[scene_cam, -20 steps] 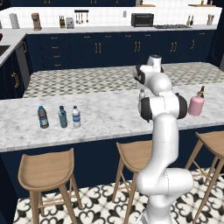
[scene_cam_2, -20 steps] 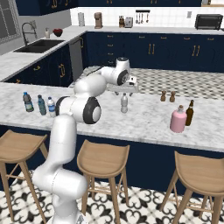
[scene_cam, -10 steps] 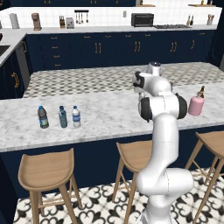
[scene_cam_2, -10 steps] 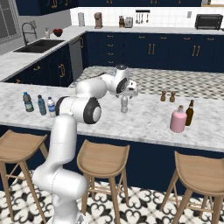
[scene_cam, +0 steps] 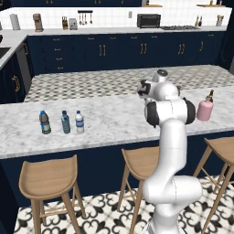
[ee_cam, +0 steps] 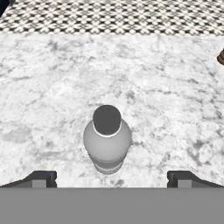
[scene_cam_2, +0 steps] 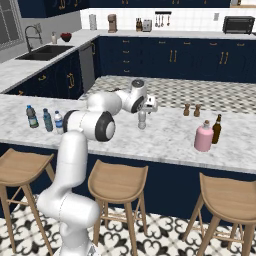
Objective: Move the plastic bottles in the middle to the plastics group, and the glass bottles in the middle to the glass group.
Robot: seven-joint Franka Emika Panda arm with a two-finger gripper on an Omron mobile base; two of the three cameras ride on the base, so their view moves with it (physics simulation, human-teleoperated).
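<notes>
Directly beneath the claw (ee_cam: 112, 179) stands the plain greyish-clear bottle (ee_cam: 107, 139), upright on the marble counter (ee_cam: 52, 87), its dark round cap pointing up between the two finger tips, which stand spread wide with nothing held. The step in hand looks like the descent onto this bottle. To do it well the claw should probably stay centred on the cap, sink until the pads flank the widest part of the body below the rounded shoulder, and close gently, since thin clear plastic is likely to flex or slip under a hard pinch. The bottle is smooth, cylindrical and faintly ribbed near its base; the counter is glossy white stone veined in grey. In the right base view the claw (scene_cam_2: 149, 104) hangs just above the same bottle (scene_cam_2: 142, 120). Well off to one side of it stand the dark grey bottle (scene_cam_2: 32, 116), the teal-blue bottle (scene_cam_2: 47, 120) and the blue-label water bottle (scene_cam_2: 59, 122) in a close row. Well off to the other side the opaque pink bottle (scene_cam_2: 203, 136) sits just beside the slim brown bottle (scene_cam_2: 216, 129), with two small brown shakers (scene_cam_2: 192, 109) nearer the claw.
</notes>
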